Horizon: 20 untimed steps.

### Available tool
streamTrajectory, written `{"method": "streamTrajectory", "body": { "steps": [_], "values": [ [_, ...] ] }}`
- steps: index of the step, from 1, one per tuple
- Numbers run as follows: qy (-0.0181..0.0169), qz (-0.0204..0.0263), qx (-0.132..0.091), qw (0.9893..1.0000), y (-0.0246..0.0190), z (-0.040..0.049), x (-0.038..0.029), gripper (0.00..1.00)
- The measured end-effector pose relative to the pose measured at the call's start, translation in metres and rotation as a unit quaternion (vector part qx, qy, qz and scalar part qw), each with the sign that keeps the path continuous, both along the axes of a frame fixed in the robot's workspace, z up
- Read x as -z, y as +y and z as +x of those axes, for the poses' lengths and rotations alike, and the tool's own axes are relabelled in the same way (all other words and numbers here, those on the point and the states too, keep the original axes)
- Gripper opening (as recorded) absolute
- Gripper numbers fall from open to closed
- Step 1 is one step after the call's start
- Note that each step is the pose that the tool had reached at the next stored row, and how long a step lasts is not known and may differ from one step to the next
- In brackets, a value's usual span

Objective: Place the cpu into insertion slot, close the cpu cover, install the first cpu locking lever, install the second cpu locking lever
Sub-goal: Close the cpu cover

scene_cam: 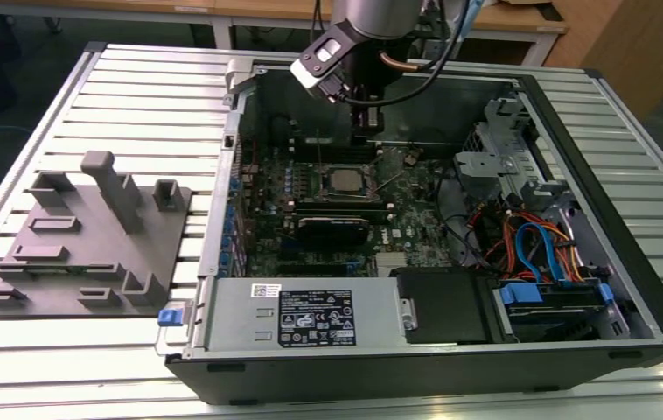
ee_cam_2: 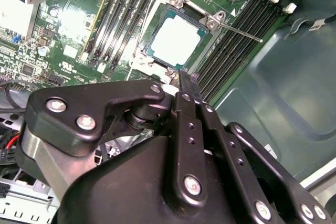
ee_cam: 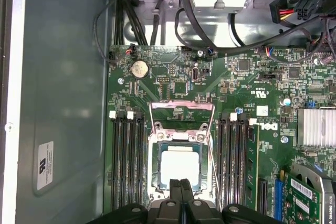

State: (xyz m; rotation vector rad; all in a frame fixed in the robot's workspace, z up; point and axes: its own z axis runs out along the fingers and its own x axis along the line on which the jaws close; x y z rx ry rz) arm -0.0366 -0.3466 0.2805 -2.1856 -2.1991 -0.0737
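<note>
The cpu (ee_cam: 179, 167) (ee_cam_2: 176, 35), a small square with a silver top, lies flat in the insertion slot (ee_cam: 155, 174) on the green board; in the exterior view the slot (scene_cam: 341, 180) sits mid-board inside the open case. The cpu cover (ee_cam: 182, 105), a thin silver frame, stands tilted back at the socket's far edge, open. A thin locking lever (ee_cam_2: 241, 31) sticks out beside the socket, unlatched. My gripper (ee_cam: 181, 183) (ee_cam_2: 184, 76) (scene_cam: 361, 129) hangs just above the socket's near edge, fingers pressed together, shut and holding nothing.
Black memory slots (ee_cam: 126, 163) flank the socket on both sides. A black card (scene_cam: 331, 229) and the grey power supply (scene_cam: 303, 317) lie in the case's near part in the exterior view. Cables and drive cage (scene_cam: 541, 254) fill the exterior view's right. A grey fixture (scene_cam: 87, 236) sits outside.
</note>
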Motion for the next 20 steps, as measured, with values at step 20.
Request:
{"method": "streamTrajectory", "body": {
  "steps": [20],
  "values": [
    [0.0000,0.0000,0.000,1.0000,0.0000,0.0080,0.0000,0.11]
  ]
}}
